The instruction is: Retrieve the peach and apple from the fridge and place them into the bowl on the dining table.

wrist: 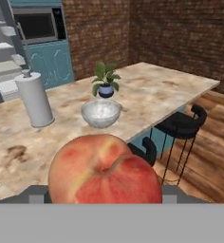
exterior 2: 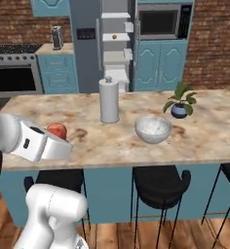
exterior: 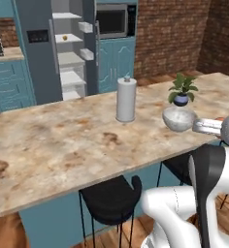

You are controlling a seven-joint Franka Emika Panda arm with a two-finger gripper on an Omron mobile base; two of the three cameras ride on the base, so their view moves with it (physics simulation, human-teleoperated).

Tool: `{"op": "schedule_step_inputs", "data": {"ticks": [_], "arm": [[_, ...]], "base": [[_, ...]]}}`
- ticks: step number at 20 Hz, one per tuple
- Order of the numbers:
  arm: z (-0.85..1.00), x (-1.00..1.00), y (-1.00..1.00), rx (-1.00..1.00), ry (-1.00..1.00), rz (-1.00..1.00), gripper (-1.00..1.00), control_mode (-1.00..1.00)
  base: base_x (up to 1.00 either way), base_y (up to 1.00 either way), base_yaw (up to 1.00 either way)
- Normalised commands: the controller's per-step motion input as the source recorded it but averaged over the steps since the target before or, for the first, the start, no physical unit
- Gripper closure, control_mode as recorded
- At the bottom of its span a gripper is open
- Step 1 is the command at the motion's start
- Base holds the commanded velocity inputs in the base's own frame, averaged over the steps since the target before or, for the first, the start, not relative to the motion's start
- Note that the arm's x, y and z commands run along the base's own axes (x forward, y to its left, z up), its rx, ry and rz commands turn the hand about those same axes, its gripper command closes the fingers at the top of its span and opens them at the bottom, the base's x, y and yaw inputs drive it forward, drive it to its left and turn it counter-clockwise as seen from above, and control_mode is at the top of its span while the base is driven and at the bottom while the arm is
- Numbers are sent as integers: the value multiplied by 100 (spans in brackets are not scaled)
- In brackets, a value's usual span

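Peach, red-orange with a yellow flush and a clear crease, sits clamped in the gripper; the fingers show on either side of it in the hand view, and the hold is read from the fruit sitting fixed at the hand's tip. In the right base view a red fruit shows at the end of the white hand, over the near edge of the dining table.

Key relation: bowl lies ahead of the hand along its pointing direction, slightly above centre in the hand view and a little left of the fruit's midline. Between fruit and bowl there is bare marbled top. In the right base view the bowl is to the right of the hand, well apart; in the left base view the bowl is just beside the hand's tip. The two views disagree on apparent gap; judgement: a forward reach over the table remains, then a release above the rim.

Neighbours of the bowl: small blue plant pot just behind it, white cylinder canister to its left, apart. Either could be clipped if the approach drifts.

Fridge stands open beyond the table; a small yellowish item is on an upper shelf, too small to identify. Judgement: first of two fruits is in transit.
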Motion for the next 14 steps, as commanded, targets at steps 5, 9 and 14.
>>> {"op": "schedule_step_inputs", "data": {"ticks": [5,9,14], "arm": [[0,0,0,0,0,0,100,100],[0,0,0,0,0,0,100,100],[0,0,0,0,0,0,100,100]], "base": [[14,-100,36],[0,-100,31],[17,-85,23]]}}
